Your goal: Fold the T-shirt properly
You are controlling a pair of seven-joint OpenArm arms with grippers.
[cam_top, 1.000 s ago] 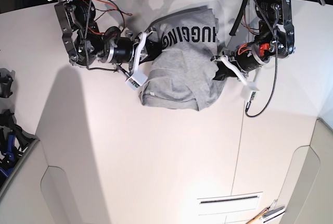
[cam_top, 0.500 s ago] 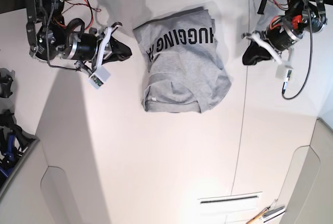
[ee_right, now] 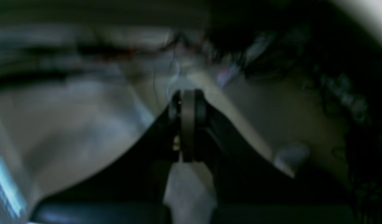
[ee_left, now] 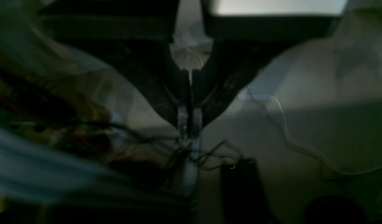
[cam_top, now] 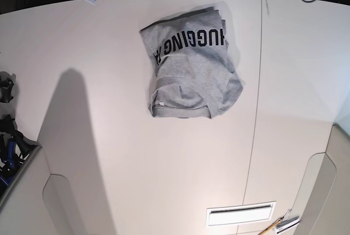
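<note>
Here the T-shirt lies folded on the table, both end effectors pressed together.

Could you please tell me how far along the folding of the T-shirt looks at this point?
Mostly done: the T-shirt lies on the table as a compact folded bundle, black lettering showing on top. Nothing is in hand: the wrist views show the left hand and right hand shut on nothing, away from the shirt. What may remain is tidying, since the bundle's edges look uneven and slightly skewed.
</note>
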